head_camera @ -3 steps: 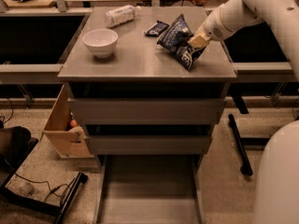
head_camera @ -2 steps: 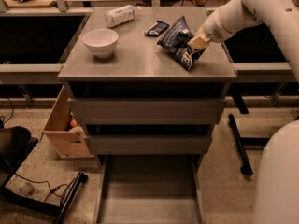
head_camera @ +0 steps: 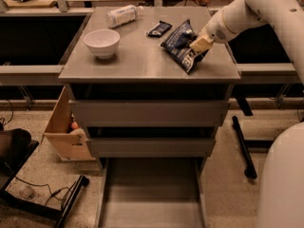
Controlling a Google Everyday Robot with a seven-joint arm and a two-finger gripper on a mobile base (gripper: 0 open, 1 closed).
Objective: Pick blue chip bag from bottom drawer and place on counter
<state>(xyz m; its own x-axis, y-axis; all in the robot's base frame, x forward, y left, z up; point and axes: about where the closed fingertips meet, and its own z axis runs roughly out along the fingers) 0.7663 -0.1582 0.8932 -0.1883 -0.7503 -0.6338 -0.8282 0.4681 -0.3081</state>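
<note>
upper right of frame: the gripper (head_camera: 200,44) is letting go of the right edge of the blue chip bag (head_camera: 179,45), which slants leftward onto the counter (head_camera: 142,63).

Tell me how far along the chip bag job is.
Mostly done: the blue chip bag is out of the open bottom drawer and sits on the counter near its right edge. Now: the gripper is at the bag's right side. Left: leaving the bag there and backing the arm away.

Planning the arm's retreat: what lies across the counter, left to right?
Bowl → bottle → snack bar wrapper → blue chip bag → gripper, at the bag's right side, over the counter.
</note>
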